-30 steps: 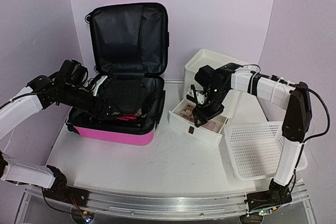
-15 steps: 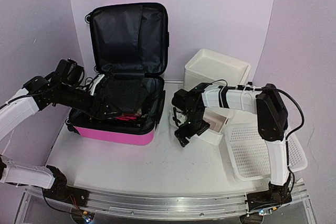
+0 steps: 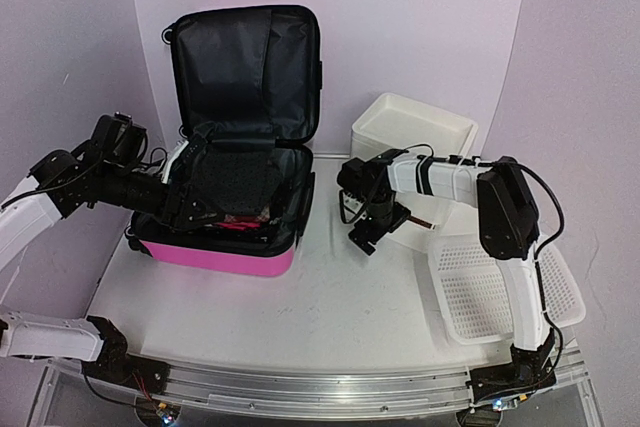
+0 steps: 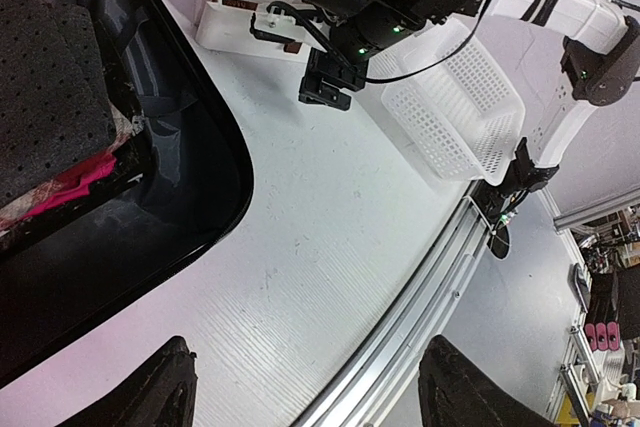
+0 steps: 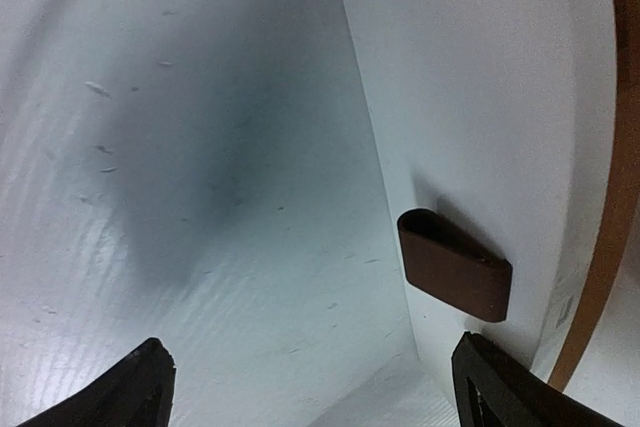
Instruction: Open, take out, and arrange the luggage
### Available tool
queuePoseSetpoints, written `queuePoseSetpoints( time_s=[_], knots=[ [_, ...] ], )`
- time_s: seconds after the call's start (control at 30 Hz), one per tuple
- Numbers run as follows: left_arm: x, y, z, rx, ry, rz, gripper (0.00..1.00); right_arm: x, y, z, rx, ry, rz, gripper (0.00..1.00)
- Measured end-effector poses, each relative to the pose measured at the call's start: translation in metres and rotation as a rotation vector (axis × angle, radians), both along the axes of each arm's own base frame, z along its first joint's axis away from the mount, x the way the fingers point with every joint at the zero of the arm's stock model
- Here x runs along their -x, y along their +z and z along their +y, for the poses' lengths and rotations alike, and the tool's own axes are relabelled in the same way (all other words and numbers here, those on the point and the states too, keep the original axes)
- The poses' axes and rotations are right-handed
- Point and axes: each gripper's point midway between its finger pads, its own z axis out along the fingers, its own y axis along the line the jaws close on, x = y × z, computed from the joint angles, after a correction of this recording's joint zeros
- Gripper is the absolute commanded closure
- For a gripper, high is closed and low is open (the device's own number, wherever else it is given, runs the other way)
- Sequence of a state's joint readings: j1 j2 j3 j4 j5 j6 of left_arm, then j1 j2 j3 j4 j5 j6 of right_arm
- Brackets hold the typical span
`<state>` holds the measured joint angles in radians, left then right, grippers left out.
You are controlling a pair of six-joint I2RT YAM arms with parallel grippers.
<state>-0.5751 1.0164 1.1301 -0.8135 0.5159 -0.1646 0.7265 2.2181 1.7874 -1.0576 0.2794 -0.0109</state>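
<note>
The left gripper (image 3: pixel 192 199) hangs spread and empty over the left part of the open luggage (image 3: pixel 222 255). Its 2 fingertips (image 4: pixel 165 392) stand wide apart, with only bare table (image 4: pixel 330 247) between them in the wrist view. The contents are not in line with the fingers. A dark dotted fabric bundle (image 3: pixel 238 179) lies to the gripper's right and below it, filling the middle of the base, and something pink-red (image 4: pixel 80 175) is tucked at the bundle's near edge. The luggage sits on the left half of the table, base flat, lid (image 3: pixel 245 67) upright on the far side, so the opening faces up. Its longer side seems to run left to right, across the left arm's reach.

The right gripper (image 3: pixel 365 237) is also open and holds nothing. It faces the front of the white drawer (image 5: pixel 480 97), beside the brown handle (image 5: pixel 455 262), well apart from the luggage. I judge the left arm much the nearer for lifting out the bundle: it would need to turn its fingers toward the fabric and drop, while the right would first have to cross open table
</note>
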Motion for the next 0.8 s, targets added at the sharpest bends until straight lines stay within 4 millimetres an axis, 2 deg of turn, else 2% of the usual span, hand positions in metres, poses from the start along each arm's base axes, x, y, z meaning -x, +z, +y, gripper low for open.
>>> queuePoseSetpoints(
  time_s=[0.27,0.47,0.6,0.7,0.77,0.8],
  knots=[
    [0.002,-0.001,0.002,-0.005,0.001,0.01,0.23,-0.026,0.001,-0.026,0.079,-0.007,-0.048,0.02],
    [0.003,-0.002,0.002,-0.008,0.001,0.013,0.23,-0.026,0.001,-0.026,0.079,0.005,-0.042,0.02],
    [0.003,-0.002,0.002,-0.008,0.001,0.013,0.23,-0.017,-0.002,-0.005,-0.044,0.039,0.036,0.02],
    [0.003,-0.002,0.002,-0.008,0.001,0.013,0.23,-0.014,0.009,0.025,-0.193,0.092,0.087,0.02],
    [0.003,-0.002,0.002,-0.007,0.001,0.014,0.23,-0.025,0.021,0.047,-0.27,0.136,0.072,0.02],
    [0.003,-0.002,0.002,-0.006,0.003,0.017,0.23,-0.036,0.027,0.059,-0.3,0.158,0.044,0.02]
  ],
)
